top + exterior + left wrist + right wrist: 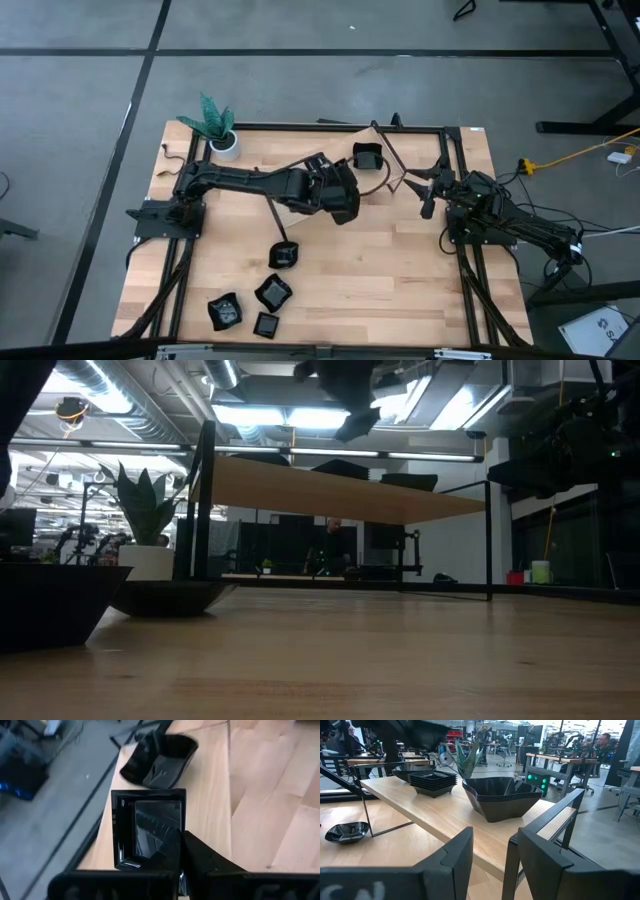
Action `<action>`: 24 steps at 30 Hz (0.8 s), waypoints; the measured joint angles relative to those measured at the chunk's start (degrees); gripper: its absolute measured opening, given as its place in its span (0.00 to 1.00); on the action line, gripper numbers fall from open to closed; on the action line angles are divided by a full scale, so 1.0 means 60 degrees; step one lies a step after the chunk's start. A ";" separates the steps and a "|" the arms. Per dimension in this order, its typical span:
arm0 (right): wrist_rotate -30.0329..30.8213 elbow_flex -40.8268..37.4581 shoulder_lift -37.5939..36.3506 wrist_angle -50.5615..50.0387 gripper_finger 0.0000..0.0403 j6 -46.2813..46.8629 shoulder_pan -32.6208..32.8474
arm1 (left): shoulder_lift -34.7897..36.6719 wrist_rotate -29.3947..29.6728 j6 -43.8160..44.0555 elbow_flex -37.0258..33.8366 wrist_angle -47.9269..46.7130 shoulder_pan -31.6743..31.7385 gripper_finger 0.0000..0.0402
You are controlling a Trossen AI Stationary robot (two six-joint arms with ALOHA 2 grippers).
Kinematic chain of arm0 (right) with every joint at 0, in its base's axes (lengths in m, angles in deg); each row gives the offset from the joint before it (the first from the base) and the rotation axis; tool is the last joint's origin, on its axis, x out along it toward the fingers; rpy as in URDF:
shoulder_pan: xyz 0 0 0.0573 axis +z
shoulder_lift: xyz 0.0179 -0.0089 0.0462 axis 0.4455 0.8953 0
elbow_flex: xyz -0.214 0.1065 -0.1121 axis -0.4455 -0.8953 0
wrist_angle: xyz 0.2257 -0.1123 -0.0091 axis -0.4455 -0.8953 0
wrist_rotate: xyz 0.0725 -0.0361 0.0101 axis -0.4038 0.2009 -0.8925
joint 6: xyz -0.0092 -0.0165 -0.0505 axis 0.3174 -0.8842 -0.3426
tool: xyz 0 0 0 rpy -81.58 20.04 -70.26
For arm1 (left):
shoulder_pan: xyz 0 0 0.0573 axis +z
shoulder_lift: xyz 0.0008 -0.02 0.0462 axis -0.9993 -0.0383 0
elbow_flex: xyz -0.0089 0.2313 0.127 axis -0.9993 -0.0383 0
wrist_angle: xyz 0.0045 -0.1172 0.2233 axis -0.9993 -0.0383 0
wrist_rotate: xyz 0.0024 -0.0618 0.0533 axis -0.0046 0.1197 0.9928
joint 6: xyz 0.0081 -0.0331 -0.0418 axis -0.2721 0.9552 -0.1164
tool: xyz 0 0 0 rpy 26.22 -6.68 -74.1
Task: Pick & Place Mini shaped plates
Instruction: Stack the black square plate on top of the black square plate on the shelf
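Black and glossy, a square mini plate [147, 827] was pinched at its rim by the left gripper [175, 852] above the tabletop [400, 260] near the far stacked plates [367, 156], where a slip was judged possible, while the right gripper [490, 855] was held spread, idle at the right.

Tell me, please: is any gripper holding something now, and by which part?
The left gripper holds a square black plate by its rim, pinched at one edge. The right gripper is open and empty.
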 joint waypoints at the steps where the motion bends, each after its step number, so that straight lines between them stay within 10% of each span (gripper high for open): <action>1: 0.0000 -0.0003 0.0000 0.0000 0.38 0.0000 0.0003 | -0.0003 -0.0011 0.0247 0.0000 -0.0124 0.0032 0.01; 24: 0.0002 0.0000 0.0000 -0.0002 0.38 0.0000 0.0003 | -0.0036 -0.0844 0.2907 -0.0393 -0.1211 0.0563 0.01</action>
